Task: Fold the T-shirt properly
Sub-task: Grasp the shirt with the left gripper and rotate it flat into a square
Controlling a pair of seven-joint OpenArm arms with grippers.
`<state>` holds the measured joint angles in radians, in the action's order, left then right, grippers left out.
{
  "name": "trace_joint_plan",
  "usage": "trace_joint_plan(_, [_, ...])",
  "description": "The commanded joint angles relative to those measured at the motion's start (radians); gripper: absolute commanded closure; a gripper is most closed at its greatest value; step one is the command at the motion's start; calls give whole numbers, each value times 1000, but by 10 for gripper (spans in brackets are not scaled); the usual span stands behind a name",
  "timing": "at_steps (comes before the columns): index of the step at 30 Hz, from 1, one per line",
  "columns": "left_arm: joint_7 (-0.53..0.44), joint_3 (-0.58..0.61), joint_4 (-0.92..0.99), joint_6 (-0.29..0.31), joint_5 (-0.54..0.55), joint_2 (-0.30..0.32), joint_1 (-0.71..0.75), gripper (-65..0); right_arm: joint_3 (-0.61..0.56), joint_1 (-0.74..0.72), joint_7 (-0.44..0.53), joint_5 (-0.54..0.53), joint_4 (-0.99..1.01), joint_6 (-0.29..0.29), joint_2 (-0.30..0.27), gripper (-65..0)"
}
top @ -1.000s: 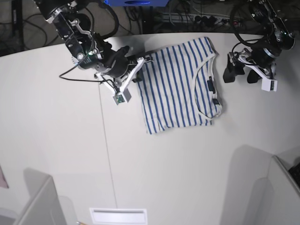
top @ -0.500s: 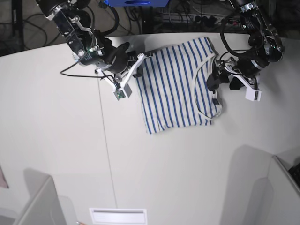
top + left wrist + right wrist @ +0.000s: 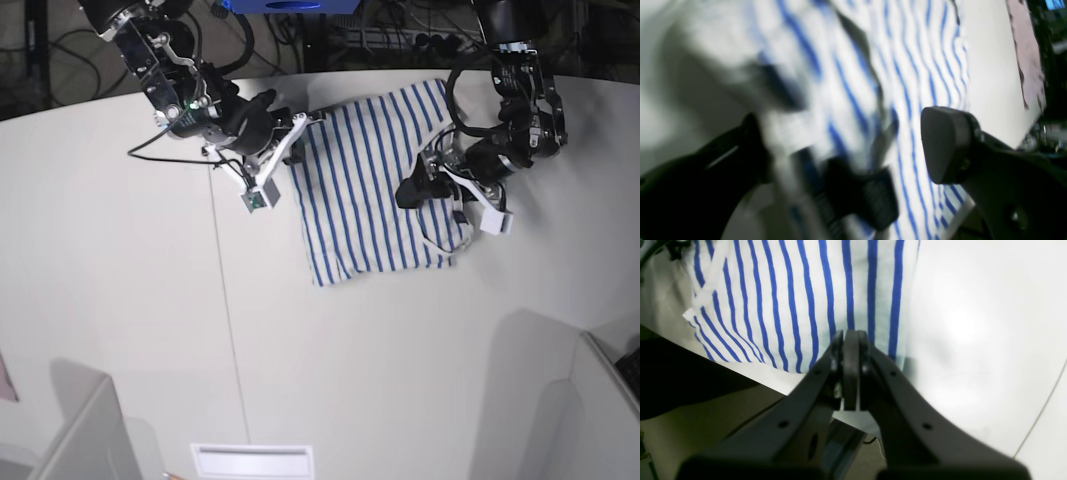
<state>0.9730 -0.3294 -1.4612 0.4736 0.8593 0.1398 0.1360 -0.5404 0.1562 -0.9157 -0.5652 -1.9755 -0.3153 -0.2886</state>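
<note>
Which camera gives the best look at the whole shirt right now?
The base view: it shows the whole shirt flat on the table, with both arms at its edges. The right wrist view shows only a sharp striped patch beyond the shut right gripper. The left wrist view is a blurred close-up.

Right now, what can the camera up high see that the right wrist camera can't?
Only the base view shows the whole folded T-shirt at once, both arms, and the left gripper out over the shirt near its neckline, on the white table. Only the right wrist view shows up close that the right gripper is shut, its tips over the shirt's edge; whether it pinches cloth is unclear. Both show the blue stripes and the table.
</note>
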Motion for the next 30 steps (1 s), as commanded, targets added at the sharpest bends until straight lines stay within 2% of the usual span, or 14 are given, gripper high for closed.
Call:
trace_joint_plan(1, [40,36,9,-39,-36,21,1,-599,6,-8,14,-5,-20,5,-2,0])
trace_joint_plan(2, [40,65,12,-54,-36,34,0,-569,7,-8,16,-5,-20,5,-2,0])
trace_joint_plan(4, [40,123,7,-85,-36,68,-17,-449,32,3,24,-5,-20,5,-1,0])
trace_joint_plan(8, [47,299,12,-151,-36,156,-94,-117,164,93,137,-25,-23,5,4,0])
trace_joint_plan(9, [47,361,12,-172,-36,183,-124,-43,201,115,171,-46,-21,5,4,0])
trace_joint_plan(10, [47,419,12,-187,-36,209,-152,0,231,131,200,-66,-20,5,4,0])
trace_joint_plan(13, [47,603,12,-220,-36,277,-261,0,366,199,264,-120,-20,5,4,0])
trace_joint_plan(19, [45,915,14,-233,-36,357,-468,0,589,273,275,-183,-15,5,4,0])
trace_joint_plan(21, [44,1013,14,-232,-56,358,-537,0,635,290,275,-187,-14,5,4,0])
trace_joint_plan(24, [42,1153,14,-230,-160,353,-623,0,688,323,280,-191,-14,5,10,0])
trace_joint_plan(26, [40,1229,6,-223,-239,338,-657,0,721,337,280,-186,-14,5,42,0])
trace_joint_plan(30, [40,1335,12,-82,-418,254,-704,0,797,357,278,-181,-14,6,104,0])
